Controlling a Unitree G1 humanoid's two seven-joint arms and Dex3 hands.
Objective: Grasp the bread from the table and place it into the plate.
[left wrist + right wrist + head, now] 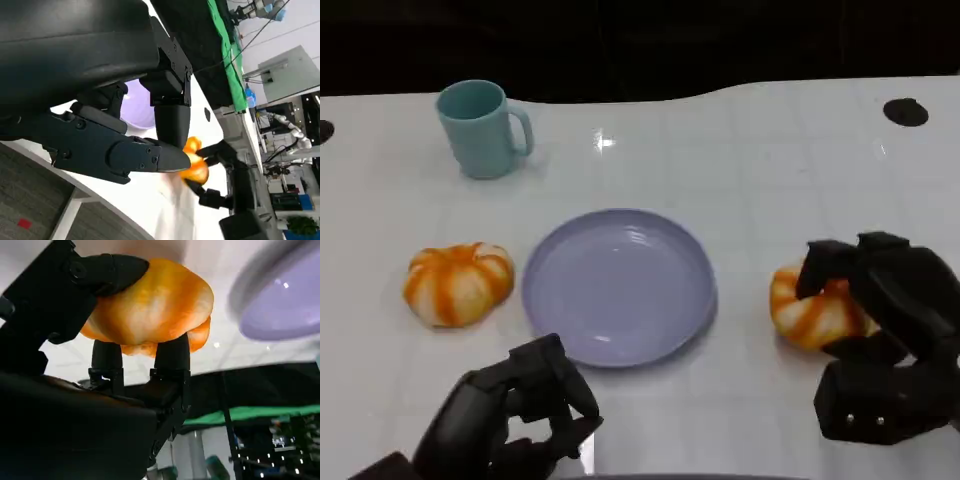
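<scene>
An orange-and-white pumpkin-shaped bread (812, 315) sits right of the lavender plate (620, 285). My right hand (885, 330) grips it, fingers wrapped over its top and near side. In the right wrist view the bread (155, 305) is clamped between the thumb and the fingers (172, 352), with the plate (285, 300) just beyond. Whether the bread still touches the table I cannot tell. My left hand (515, 415) rests low at the front left, fingers curled in and holding nothing. The left wrist view shows the left hand (125, 135), the plate (137, 107) and the gripped bread (195, 170).
A second, similar bread (457, 283) lies left of the plate. A teal mug (480, 128) stands at the back left. A dark round mark (905, 112) sits near the table's far right edge, which borders black.
</scene>
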